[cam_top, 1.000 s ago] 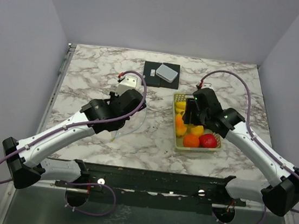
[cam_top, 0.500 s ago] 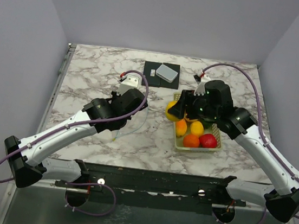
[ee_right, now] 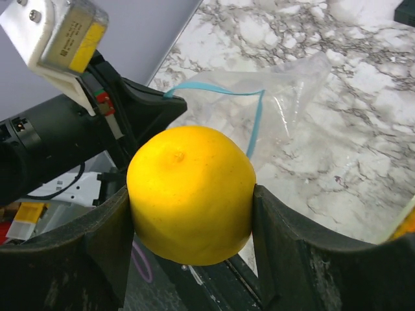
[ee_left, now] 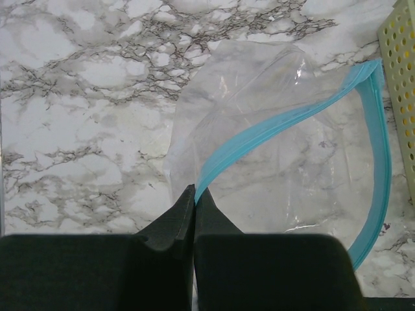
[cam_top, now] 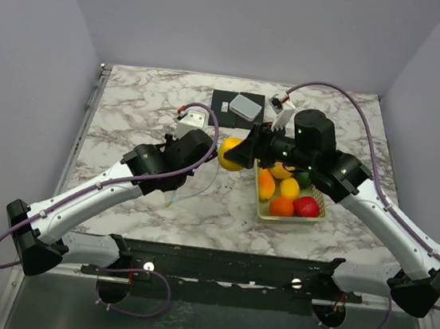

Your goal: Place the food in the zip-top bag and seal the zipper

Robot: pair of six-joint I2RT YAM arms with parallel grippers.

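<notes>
My right gripper [cam_top: 233,152] is shut on a round yellow toy fruit [cam_top: 229,153], held in the air left of the basket and just right of the left wrist. In the right wrist view the fruit [ee_right: 190,194] sits between both fingers, above the clear zip-top bag [ee_right: 292,103]. My left gripper [ee_left: 194,192] is shut on the middle of one side of the bag's light blue zipper [ee_left: 285,123] and holds the bag [ee_left: 279,162] with its mouth gaping open. More fruit lies in the basket: an orange [cam_top: 281,207], a red apple [cam_top: 306,206], a lemon [cam_top: 289,190].
The pale yellow-green slotted basket [cam_top: 319,217] stands right of the bag; its wall shows in the left wrist view [ee_left: 402,97]. A grey box [cam_top: 246,106] lies on a black pad at the back of the marble table [cam_top: 130,113].
My right gripper has lifted the yellow fruit out of the basket and carried it left toward the bag's mouth. The left arm has held still with the bag.
</notes>
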